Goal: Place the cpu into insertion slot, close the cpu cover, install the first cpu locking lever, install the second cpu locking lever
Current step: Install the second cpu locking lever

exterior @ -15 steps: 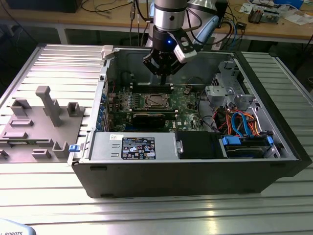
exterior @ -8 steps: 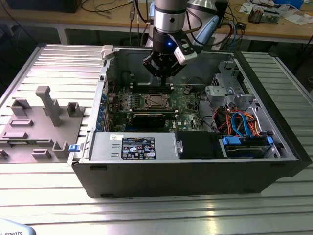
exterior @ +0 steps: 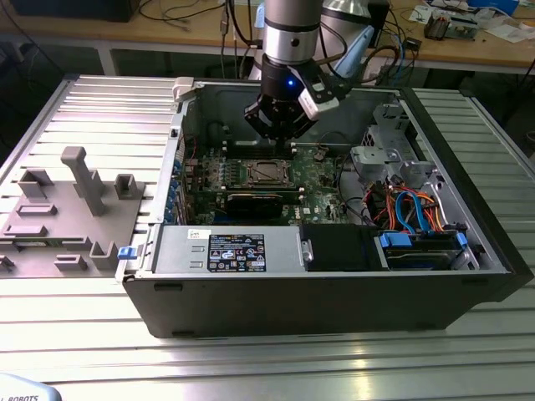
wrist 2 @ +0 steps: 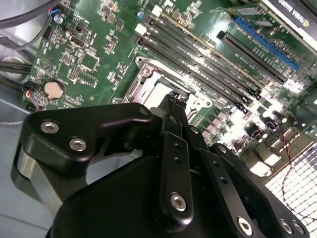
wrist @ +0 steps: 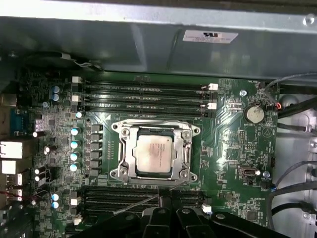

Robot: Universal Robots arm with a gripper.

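CPU (wrist: 154,152) sits flat in the slot (wrist: 130,159), in the middle of the green board (wrist: 230,148), and its grey top shows through the square hole of the cover (wrist: 187,154), which lies down flat around it. Going from big to small: the open computer case (exterior: 334,292) lies on the ribbed metal bench (exterior: 100,109), with the board on its floor. The arm (exterior: 291,33) reaches down into the case from above. The jaws (wrist 2: 174,101) hang close over the board, just beside the edge of the slot, near the long black memory slots (wrist: 143,91). In the second wrist view the black fingers (wrist 2: 173,148) come together to a thin tip with no gap, so the jaws look closed and hold nothing. A round silver battery (wrist: 253,114) sits on the board, well apart from the slot. Blue and orange cables (exterior: 410,209) lie at the exterior view's right end of the case.
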